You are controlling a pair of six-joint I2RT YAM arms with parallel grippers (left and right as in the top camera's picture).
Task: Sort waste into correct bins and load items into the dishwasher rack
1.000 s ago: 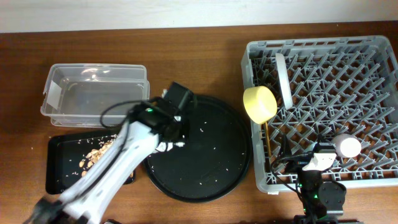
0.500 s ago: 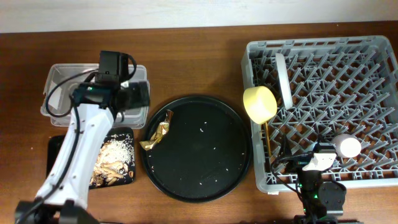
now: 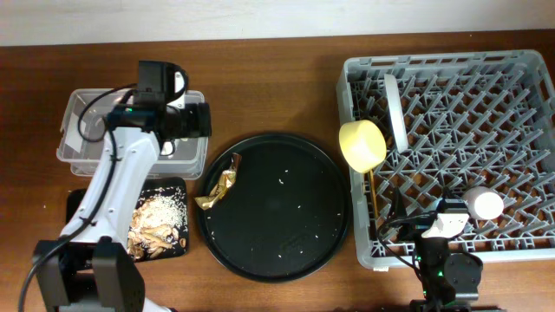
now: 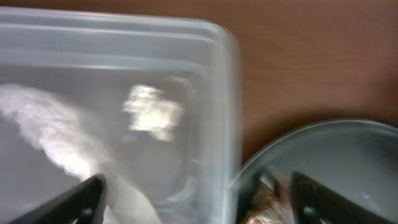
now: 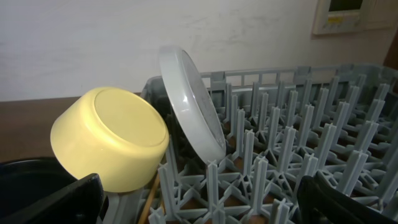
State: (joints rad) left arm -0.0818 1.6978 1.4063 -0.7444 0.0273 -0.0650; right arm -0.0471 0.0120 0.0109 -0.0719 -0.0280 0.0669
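Observation:
My left gripper (image 4: 199,208) hangs open over the right end of the clear tub (image 3: 87,130), nothing between its fingers (image 4: 87,200). A crumpled white napkin (image 4: 43,121) lies inside the tub (image 4: 155,74). The gold-brown foil wrapper (image 3: 221,184) rests on the round black tray's left side, also low in the left wrist view as the wrapper (image 4: 261,208). Food scraps (image 3: 156,227) fill the shallow black tray (image 3: 82,217). In the grey rack (image 3: 451,139) stand the plate (image 3: 395,108), yellow bowl (image 3: 362,143), chopsticks (image 3: 370,195) and pink cup (image 3: 484,204). My right gripper (image 5: 199,208) is open at the rack's front edge.
The large round black tray (image 3: 286,217) lies between the bins and the rack, dotted with white crumbs. In the right wrist view the bowl (image 5: 112,140) and upright plate (image 5: 189,102) stand just ahead among the rack's pegs (image 5: 298,143).
My left arm swung from the round black tray up to the clear tub and its gripper went from shut to open. The foil wrapper came into view. The right arm stayed still.

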